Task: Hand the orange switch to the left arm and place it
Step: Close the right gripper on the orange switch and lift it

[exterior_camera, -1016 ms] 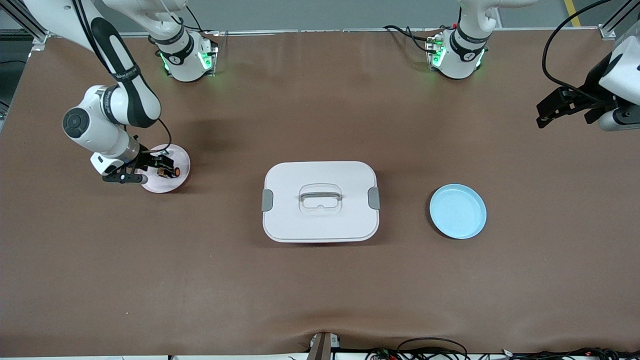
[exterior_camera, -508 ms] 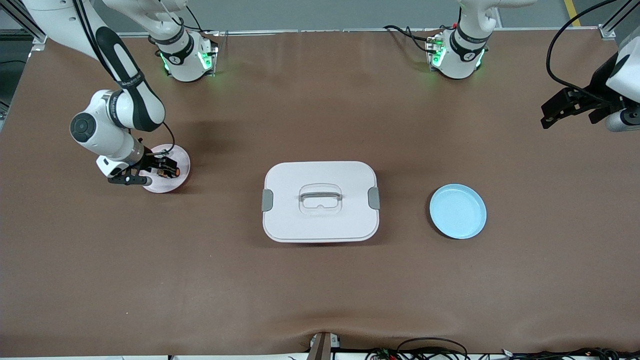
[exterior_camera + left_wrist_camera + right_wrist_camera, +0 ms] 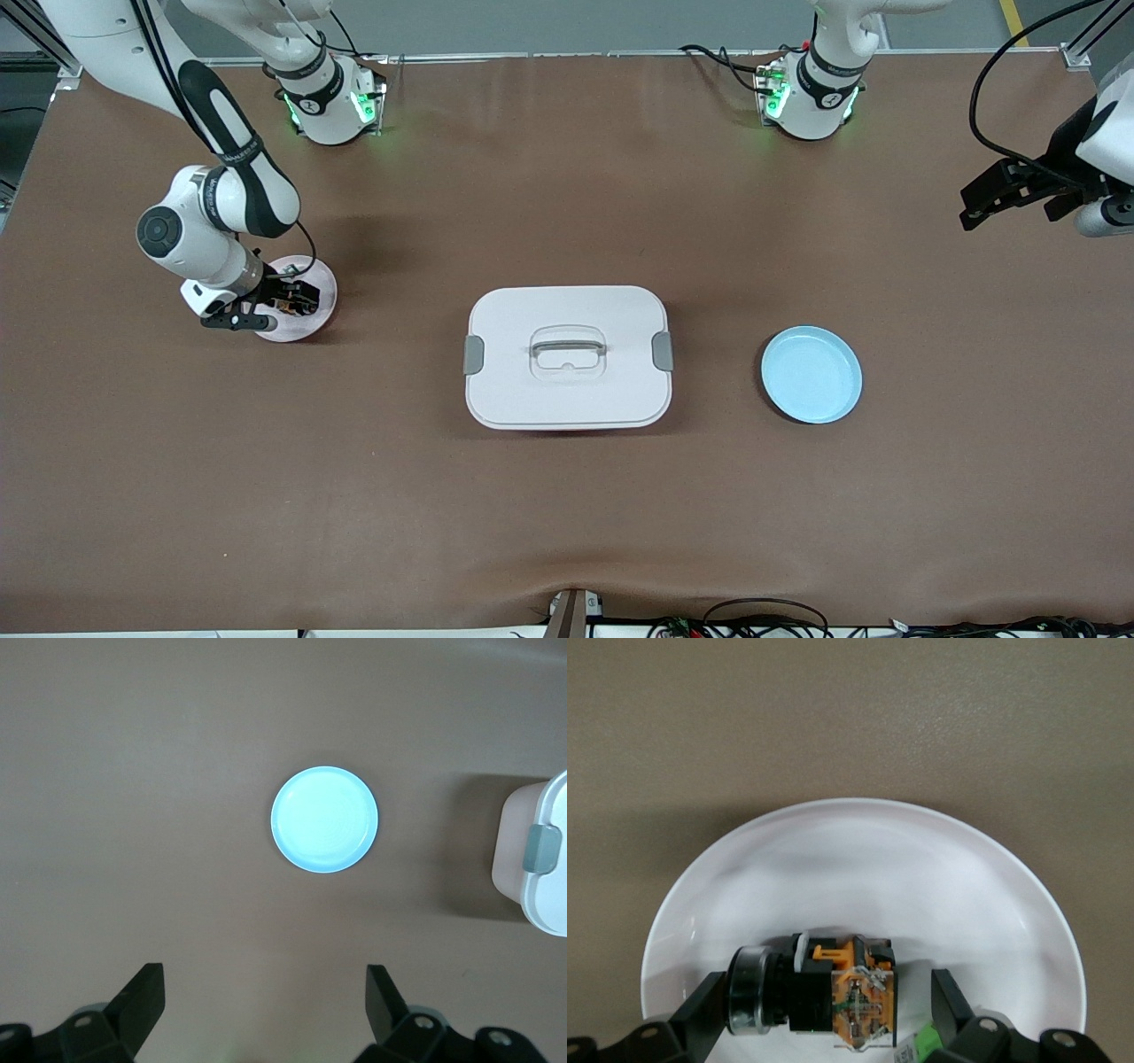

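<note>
At the left of the front view, the orange switch [image 3: 824,992] lies on its side in the pink plate [image 3: 312,276], between the spread fingers of the right gripper [image 3: 297,298], not pinched. The white box [image 3: 567,356], lid clipped on, sits mid-frame. The blue plate [image 3: 811,374] holds nothing. The left gripper [image 3: 982,198], spread wide, hangs at the upper right edge.

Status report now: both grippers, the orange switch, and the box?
Right gripper open, down around orange switch on pink plate. Left gripper open, waiting high over table's end. Box mid-table, between pink plate and blue plate.
</note>
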You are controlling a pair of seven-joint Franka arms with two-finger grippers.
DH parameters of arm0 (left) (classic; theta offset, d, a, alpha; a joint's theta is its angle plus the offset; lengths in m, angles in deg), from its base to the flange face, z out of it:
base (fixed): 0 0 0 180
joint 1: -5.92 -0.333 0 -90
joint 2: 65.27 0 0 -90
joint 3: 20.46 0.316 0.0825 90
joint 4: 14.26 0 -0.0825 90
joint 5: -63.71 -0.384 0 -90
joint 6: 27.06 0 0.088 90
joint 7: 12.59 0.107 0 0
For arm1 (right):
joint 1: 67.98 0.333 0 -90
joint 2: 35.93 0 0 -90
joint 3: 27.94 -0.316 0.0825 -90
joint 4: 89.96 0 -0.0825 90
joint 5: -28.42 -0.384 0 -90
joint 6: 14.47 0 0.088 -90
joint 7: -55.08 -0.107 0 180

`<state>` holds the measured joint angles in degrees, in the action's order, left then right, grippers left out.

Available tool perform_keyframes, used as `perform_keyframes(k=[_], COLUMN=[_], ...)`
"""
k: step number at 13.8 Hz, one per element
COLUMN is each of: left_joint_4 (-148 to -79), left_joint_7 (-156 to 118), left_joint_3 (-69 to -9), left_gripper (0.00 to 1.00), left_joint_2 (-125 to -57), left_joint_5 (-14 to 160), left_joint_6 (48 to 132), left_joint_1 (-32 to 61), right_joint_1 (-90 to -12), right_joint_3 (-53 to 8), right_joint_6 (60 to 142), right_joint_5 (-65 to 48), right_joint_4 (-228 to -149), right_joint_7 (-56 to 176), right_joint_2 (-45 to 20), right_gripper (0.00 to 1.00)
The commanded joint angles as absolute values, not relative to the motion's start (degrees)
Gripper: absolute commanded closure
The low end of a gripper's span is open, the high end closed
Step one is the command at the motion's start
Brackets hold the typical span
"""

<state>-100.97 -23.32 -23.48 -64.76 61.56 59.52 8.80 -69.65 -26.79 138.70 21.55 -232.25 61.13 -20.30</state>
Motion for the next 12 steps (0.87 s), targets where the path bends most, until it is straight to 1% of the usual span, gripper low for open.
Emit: perform_keyframes(k=[1, 2, 5, 6, 9, 12], left_joint_4=[-100.3, -100.3, -100.3, -100.3, -100.3, -100.3], left_joint_7=[-22.9, -22.9, -22.9, -22.9, -23.3, -23.5], left_joint_3=[-23.4, -23.4, -23.4, -23.4, -23.4, -23.4], left_gripper=[0.00, 0.00, 0.00, 0.00, 0.00, 0.00], left_joint_2=[-65.6, -65.7, -65.7, -65.7, -65.6, -65.6], left_joint_5=[61.5, 61.5, 61.5, 61.5, 61.5, 61.5], left_joint_6=[60.5, 60.9, 61.4, 61.5, 61.6, 61.6], left_joint_1=[8.6, 8.6, 8.7, 8.7, 8.7, 8.7], right_joint_1=[-69.2, -69.3, -69.4, -69.4, -69.3, -69.3], right_joint_3=[-27.1, -27.1, -27.1, -27.1, -27.1, -26.7], right_joint_6=[139.2, 139.1, 138.2, 135.8, 120.6, 103.8], right_joint_5=[20.2, 20.2, 20.2, 19.5, 14.1, 8.0], right_joint_4=[-232.3, -232.3, -232.2, -231.8, -227.1, -218.0], right_joint_7=[62.0, 61.9, 61.4, 61.2, 61.1, 57.7], right_joint_2=[-20.1, -20.1, -20.5, -21.2, -26.2, -28.0], right_gripper=[0.96, 1.00, 1.00, 1.00, 1.00, 1.00])
